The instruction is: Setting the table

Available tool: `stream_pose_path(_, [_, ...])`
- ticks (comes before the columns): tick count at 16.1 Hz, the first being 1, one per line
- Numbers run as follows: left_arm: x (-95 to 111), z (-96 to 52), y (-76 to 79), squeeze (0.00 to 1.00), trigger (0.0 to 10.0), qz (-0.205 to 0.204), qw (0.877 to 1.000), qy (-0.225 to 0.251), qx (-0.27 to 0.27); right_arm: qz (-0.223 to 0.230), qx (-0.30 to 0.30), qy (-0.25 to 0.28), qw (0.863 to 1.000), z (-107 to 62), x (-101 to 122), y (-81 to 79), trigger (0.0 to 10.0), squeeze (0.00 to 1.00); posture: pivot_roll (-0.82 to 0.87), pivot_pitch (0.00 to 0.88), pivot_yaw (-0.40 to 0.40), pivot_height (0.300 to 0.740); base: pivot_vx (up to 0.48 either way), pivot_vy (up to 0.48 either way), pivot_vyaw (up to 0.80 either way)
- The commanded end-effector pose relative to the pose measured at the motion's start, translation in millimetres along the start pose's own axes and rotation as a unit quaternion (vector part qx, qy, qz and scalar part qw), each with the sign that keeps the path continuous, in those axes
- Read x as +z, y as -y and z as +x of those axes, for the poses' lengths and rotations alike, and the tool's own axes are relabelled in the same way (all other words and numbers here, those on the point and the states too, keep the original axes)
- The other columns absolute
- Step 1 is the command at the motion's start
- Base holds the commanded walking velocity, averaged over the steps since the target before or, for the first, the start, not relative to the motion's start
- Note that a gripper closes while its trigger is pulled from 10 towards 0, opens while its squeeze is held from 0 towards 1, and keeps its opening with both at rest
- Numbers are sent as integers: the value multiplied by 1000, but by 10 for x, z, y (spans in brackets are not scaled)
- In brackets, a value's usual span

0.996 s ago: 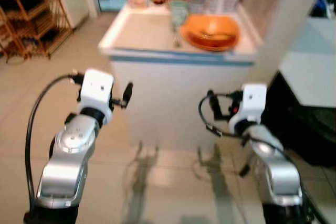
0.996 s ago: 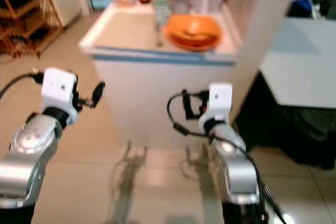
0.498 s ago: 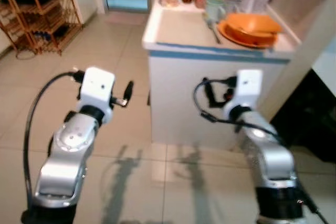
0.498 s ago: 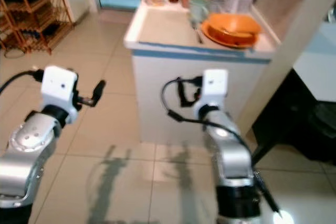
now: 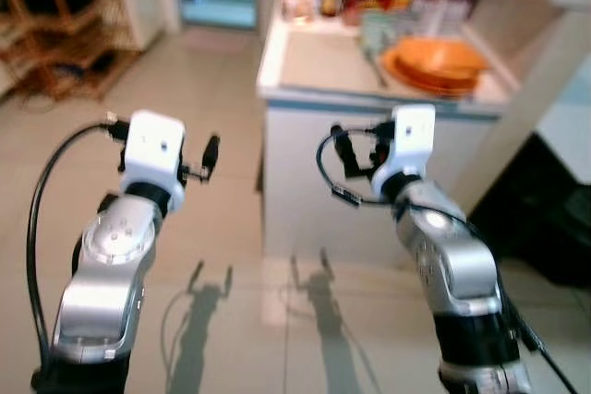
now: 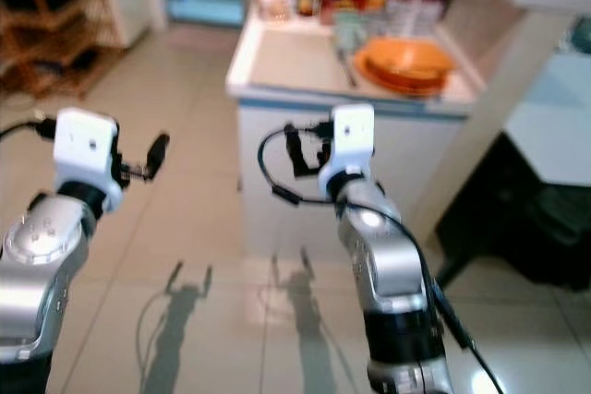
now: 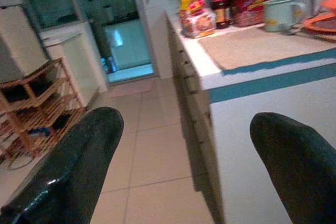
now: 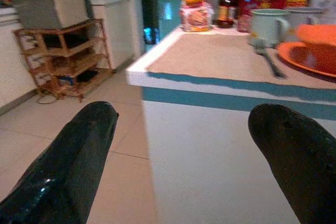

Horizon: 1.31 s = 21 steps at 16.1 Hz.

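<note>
Tableware sits on the white desk (image 5: 314, 62) ahead of the robot: an orange bowl (image 5: 441, 55) on an orange plate (image 5: 411, 74), a pale green mug (image 5: 376, 32) beside them at about 10 o'clock from the bowl, and a fork (image 8: 270, 61) lying on the beige mat (image 8: 220, 59) just by the plate's rim. Jars and packets (image 7: 197, 14) line the far edge at 12 o'clock.

Both arms are raised short of the desk's near wall. The left end effector (image 7: 184, 145) has its black fingers spread apart with nothing between them, aimed at the floor past the desk's left corner. The right end effector (image 8: 181, 140) is likewise spread wide and empty, looking across the mat toward the fork and mug.

As I judge it, the step in hand is the approach. To do it well the robot should close in squarely, lift the right arm clear of the blue-striped edge (image 8: 226, 100), and come at the fork or mug from above, without nudging the plate. The wooden rack (image 5: 55, 43) at 10 o'clock stays well apart.
</note>
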<state>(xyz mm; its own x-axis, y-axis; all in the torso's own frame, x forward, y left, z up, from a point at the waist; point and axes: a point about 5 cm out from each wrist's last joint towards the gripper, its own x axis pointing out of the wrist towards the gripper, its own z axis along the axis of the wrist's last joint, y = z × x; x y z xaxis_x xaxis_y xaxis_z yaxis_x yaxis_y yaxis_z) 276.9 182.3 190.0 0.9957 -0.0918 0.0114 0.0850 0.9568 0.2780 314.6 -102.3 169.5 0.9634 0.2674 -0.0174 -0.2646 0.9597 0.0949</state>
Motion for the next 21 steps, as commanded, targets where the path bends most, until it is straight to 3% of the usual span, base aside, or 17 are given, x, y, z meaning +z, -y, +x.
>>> stream_pose_path(1, [52, 0, 1, 0, 10000, 6, 1000, 9, 1, -3, 1, 1, 1000, 37, 28, 17, 10000, 0, 45, 0, -50, 740, 480, 0, 0])
stream_pose_path(21, [28, -27, -30, 0, 10000, 10, 1000, 12, 1, -12, 12, -6, 1000, 70, 6, 17, 10000, 0, 44, 0, -62, 740, 476, 0, 0])
